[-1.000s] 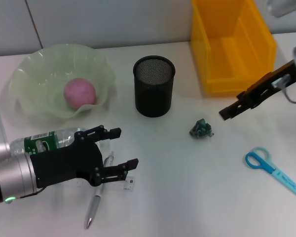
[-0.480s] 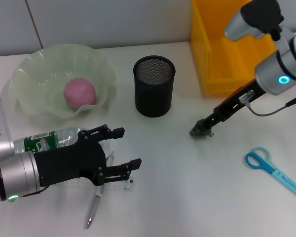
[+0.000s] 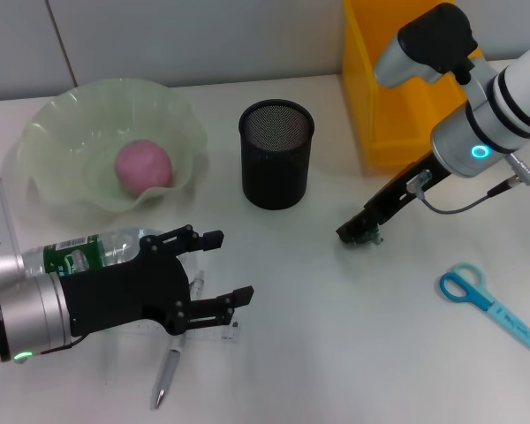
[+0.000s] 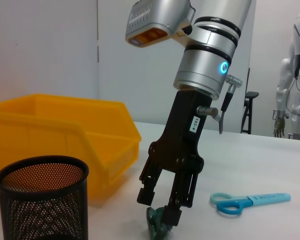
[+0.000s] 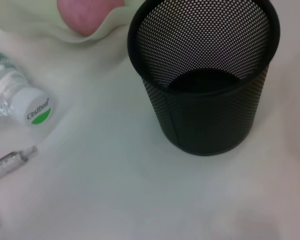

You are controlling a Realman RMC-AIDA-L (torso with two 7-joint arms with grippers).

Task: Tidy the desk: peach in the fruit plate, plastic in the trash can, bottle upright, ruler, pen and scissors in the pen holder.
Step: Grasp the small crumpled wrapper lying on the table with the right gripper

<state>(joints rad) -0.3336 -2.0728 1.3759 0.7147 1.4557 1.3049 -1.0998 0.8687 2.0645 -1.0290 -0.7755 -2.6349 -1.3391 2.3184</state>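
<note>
Pink peach (image 3: 143, 166); pale green plate (image 3: 53, 132); black mesh holder (image 3: 276, 154); yellow bin (image 3: 415, 79).

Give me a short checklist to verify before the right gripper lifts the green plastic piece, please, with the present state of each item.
1. right gripper down at the green plastic: ok.
2. Fingers on both sides of the plastic: ok in the left wrist view.
3. Firm grip already made: not yet.
4. Yellow trash bin open, nothing seen inside: ok.
5. Pen holder apart from the plastic: ok.
6. left gripper away, over the pen and lying bottle: ok.
</note>
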